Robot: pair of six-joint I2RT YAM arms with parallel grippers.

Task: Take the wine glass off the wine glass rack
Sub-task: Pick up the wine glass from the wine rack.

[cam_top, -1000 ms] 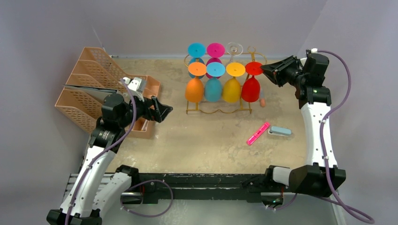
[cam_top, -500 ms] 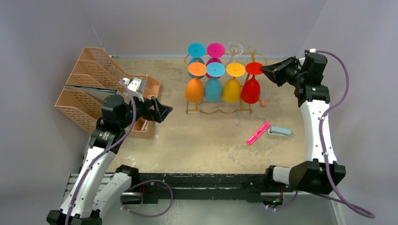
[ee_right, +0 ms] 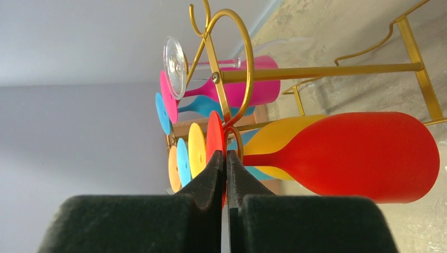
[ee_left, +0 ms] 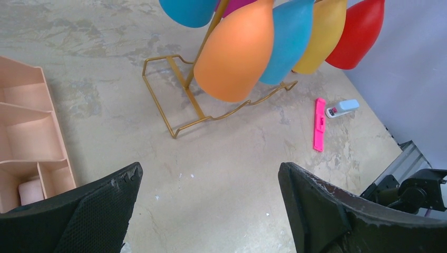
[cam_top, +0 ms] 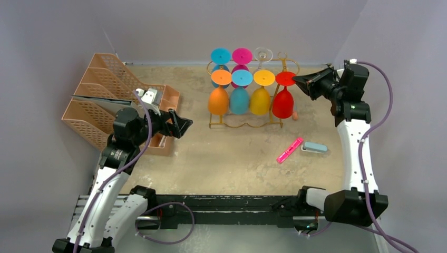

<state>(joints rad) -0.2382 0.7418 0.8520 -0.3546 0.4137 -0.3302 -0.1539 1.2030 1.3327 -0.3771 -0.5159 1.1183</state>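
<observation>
On the mottled beige table [cam_top: 237, 158], the red wine glass [cam_top: 283, 103] is hung bowl-down at the right end of the gold rack [cam_top: 245, 125]. Its foot [cam_top: 285, 77] is clamped edge-on by the right gripper [cam_top: 294, 79], which is reached in from the right. The stem is upright. The left gripper [cam_top: 187, 125] is held wide open, well apart.

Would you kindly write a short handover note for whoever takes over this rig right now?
Left gripper: open, empty, hovering over the table to the left of the wine glass rack.
Right gripper: shut on the foot rim of the red wine glass, at the rack's right end.
Done: grip taken; the glass hangs bowl-down in its hook.
Left: slide the foot out of the hook and draw the glass clear of the rack.
</observation>
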